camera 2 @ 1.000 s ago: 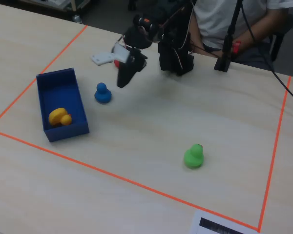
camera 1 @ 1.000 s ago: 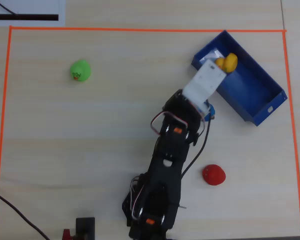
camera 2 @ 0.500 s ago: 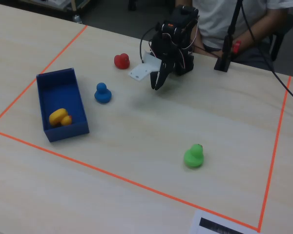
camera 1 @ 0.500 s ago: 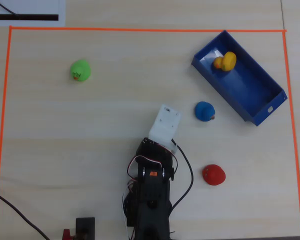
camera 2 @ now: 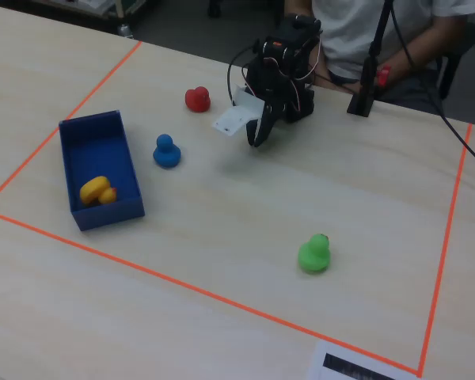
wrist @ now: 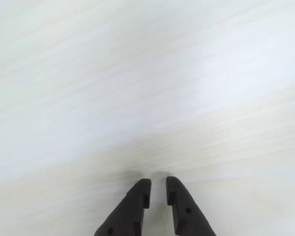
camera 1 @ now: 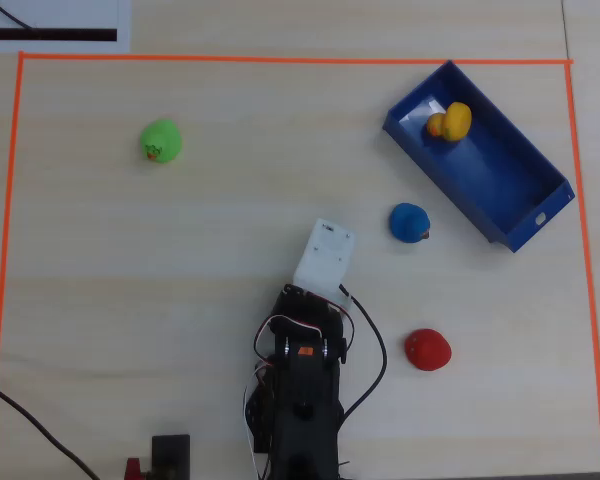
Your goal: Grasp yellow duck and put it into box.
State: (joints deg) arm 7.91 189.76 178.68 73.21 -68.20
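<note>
Yellow duck [camera 1: 453, 121] lies inside the box [camera 1: 510, 205], at the end away from the small slot hole; in the fixed view it sits near the box's near end [camera 2: 97, 191]. Claw [wrist: 157, 189] hangs empty over bare bench [wrist: 147, 88], its two dark tips nearly together with only a narrow gap. Arm is folded back near its base. Blue duck [camera 1: 410, 222] stands just outside the box; red duck [camera 1: 427, 349] and green duck [camera 1: 161, 140] sit well apart.
</note>
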